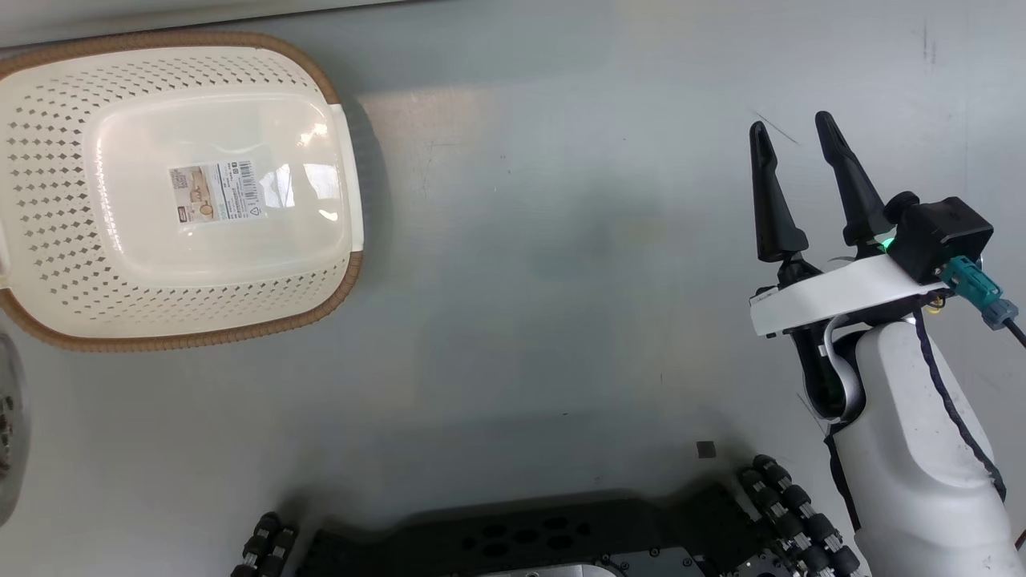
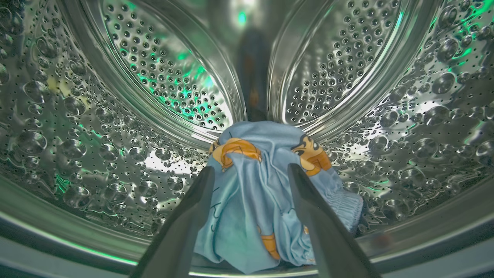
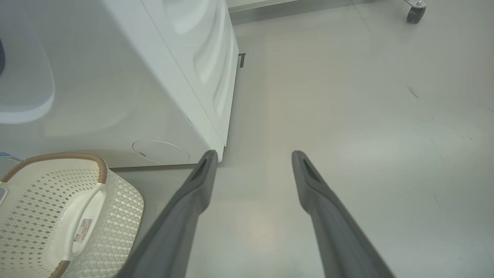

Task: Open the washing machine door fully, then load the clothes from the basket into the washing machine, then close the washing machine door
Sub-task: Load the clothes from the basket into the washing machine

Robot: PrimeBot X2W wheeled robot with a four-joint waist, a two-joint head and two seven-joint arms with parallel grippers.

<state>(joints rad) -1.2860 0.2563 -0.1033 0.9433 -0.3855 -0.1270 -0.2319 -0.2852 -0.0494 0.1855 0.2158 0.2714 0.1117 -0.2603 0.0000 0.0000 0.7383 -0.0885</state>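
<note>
Clothes (image 2: 251, 216) inside washing machine (image 2: 96, 135), left gripper (image 2: 251, 170) jaws apart.
Cloth contact unclear, fingers hide garment edges; basket (image 1: 56, 240) cut off at frame left; right gripper (image 1: 792, 132) jaws spread, empty.

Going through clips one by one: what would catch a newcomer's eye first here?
The light blue cartoon-print clothes lie heaped in the shiny perforated drum of the washing machine, seen between the fingers of the open left gripper. In the head view, the basket sits empty on the floor at upper left, with the open right gripper hovering at the right.
</note>
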